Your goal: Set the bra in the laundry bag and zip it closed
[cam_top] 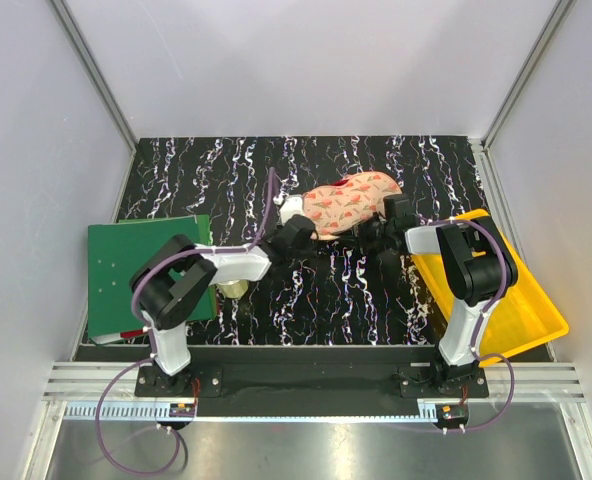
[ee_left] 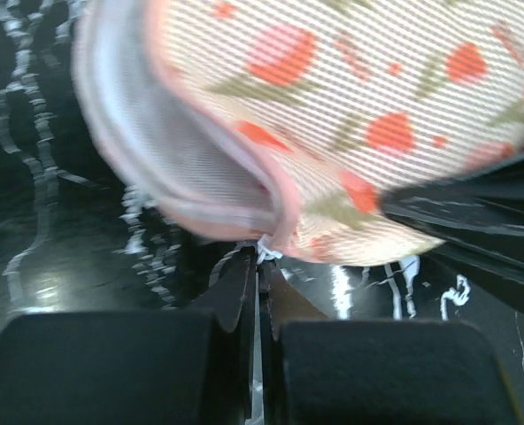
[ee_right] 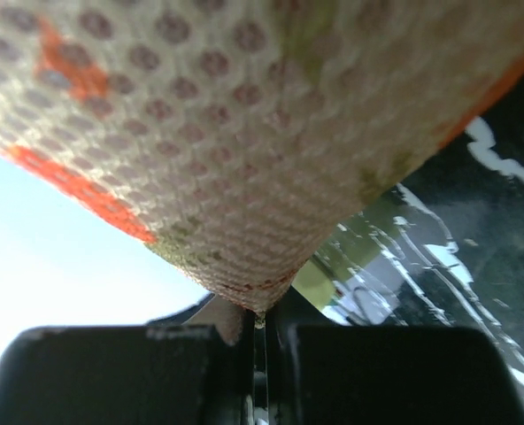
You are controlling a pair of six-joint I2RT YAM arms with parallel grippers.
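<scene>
The left gripper is pinching, jaws pressed together, a small white bit at the pink-edged zip rim of the laundry bag. Whether that bit is the zip pull cannot be told. Directly ahead of the fingers, the bag's white mesh lining is bulging out to the left of its red-flowered outer face, and the rim is curling down towards the fingertips.

The right gripper is clamping the near edge of the bag, a short way from the left gripper's fingers, jaws closed on a folded edge of the patterned mesh. The mesh is rising steeply ahead of the gripper and filling most of the right wrist view.

From above, the bag is spreading out beyond the two grippers, their fingers close together at its near edge. The bra is showing only as a strip of red at the bag's far edge, beyond both grippers, apparently tucked inside.

Behind the left gripper, beside its arm, a green board is lying on the black marbled table, and a small pale round object is sitting just under the forearm. Behind the right gripper, a yellow tray is lying beneath that arm's elbow.
</scene>
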